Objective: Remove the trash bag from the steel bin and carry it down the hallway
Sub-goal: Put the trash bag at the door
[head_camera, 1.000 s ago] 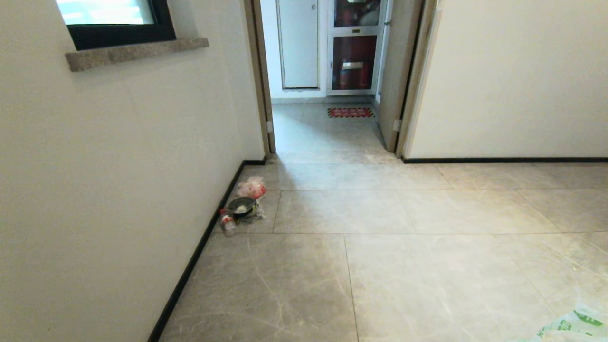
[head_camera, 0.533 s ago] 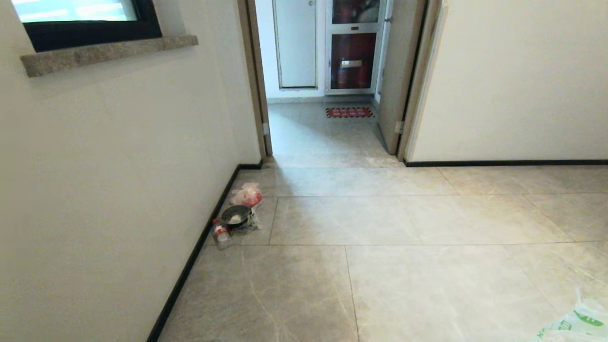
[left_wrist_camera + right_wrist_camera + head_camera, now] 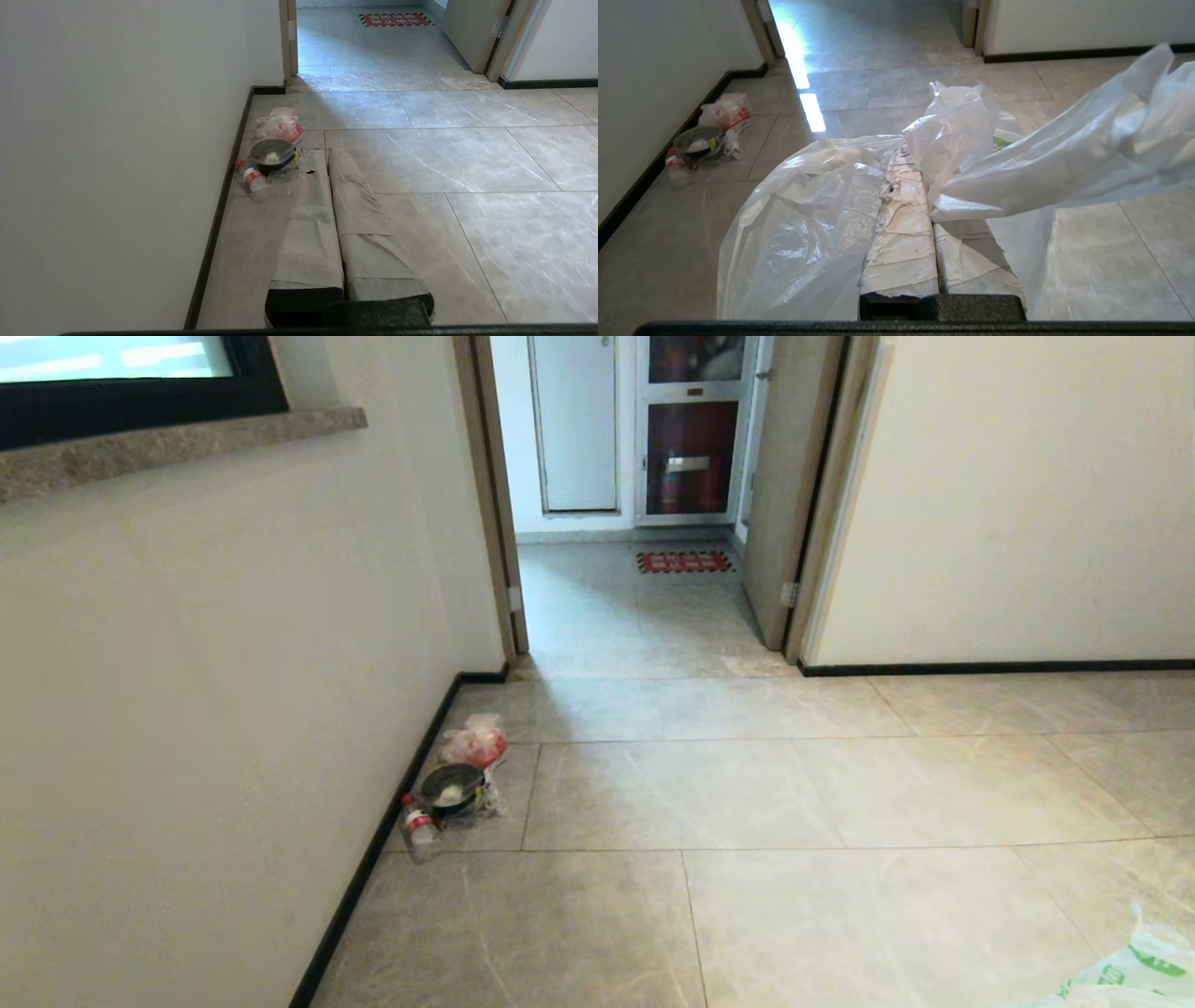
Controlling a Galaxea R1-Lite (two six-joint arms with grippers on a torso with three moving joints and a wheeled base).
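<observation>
right gripper clamped on the thin translucent-white plastic trash bag, in the grey-tiled hallway.

nearest, in the right wrist view, the right gripper (image 3: 931,186) has its two tape-wrapped fingers (image 3: 901,233) pressed together on the crinkly trash bag (image 3: 803,224), which billows around and over them above the floor; in the head view only a corner of it with green print shows at the lower right edge. the left gripper (image 3: 322,156) points level along the floor with its taped fingers side by side and nothing between them. beyond it, against the black baseboard (image 3: 373,859) of the left wall, lies a small litter heap: a clear plastic bottle with red cap and label (image 3: 417,825), a black round bowl (image 3: 452,787) and a pink-and-white plastic bundle (image 3: 474,743). farther on, the hallway (image 3: 747,784) of glossy grey stone-look tiles runs to a brown-framed doorway (image 3: 495,523), with a red floor mat (image 3: 683,562) past it.
</observation>
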